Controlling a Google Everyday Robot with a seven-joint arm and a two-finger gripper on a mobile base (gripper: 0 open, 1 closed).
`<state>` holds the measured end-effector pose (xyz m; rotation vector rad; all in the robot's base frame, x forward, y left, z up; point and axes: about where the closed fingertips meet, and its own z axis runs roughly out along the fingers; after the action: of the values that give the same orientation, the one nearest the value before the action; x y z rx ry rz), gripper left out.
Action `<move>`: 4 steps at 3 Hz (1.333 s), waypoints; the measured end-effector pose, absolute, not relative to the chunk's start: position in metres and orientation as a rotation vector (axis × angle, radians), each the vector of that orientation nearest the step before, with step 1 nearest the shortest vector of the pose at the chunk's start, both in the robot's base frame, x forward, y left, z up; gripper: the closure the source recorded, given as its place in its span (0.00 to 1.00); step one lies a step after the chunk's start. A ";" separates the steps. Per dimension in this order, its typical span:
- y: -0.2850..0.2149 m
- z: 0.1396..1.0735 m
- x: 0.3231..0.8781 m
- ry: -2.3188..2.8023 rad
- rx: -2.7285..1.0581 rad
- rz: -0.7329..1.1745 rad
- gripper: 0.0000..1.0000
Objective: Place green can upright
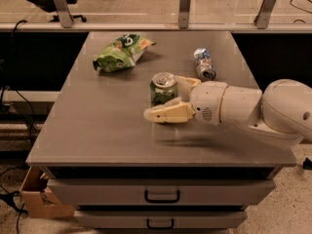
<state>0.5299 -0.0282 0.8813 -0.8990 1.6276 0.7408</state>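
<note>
The green can (163, 89) stands upright near the middle of the grey table (97, 130), its silver pull-tab top facing up. My gripper (162, 101) reaches in from the right and is open around the can. The near cream finger (168, 113) crosses in front of the can's lower body. The far finger (187, 83) shows behind the can on its right. The can's base is hidden behind the near finger.
A green snack bag (119, 52) lies at the back left of the table. A slim silver-and-blue can (204, 64) lies on its side at the back right, just behind my arm (253, 111). Drawers (162, 195) sit below the table front. A cardboard box (36, 194) stands on the floor at left.
</note>
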 end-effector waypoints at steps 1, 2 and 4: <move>-0.028 0.881 0.530 1.628 -0.899 0.741 0.00; -0.036 0.886 0.530 1.661 -0.954 0.729 0.00; -0.094 0.908 0.531 1.857 -1.157 0.515 0.00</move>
<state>0.5305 -0.0944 0.9082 -1.1573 1.8568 0.5152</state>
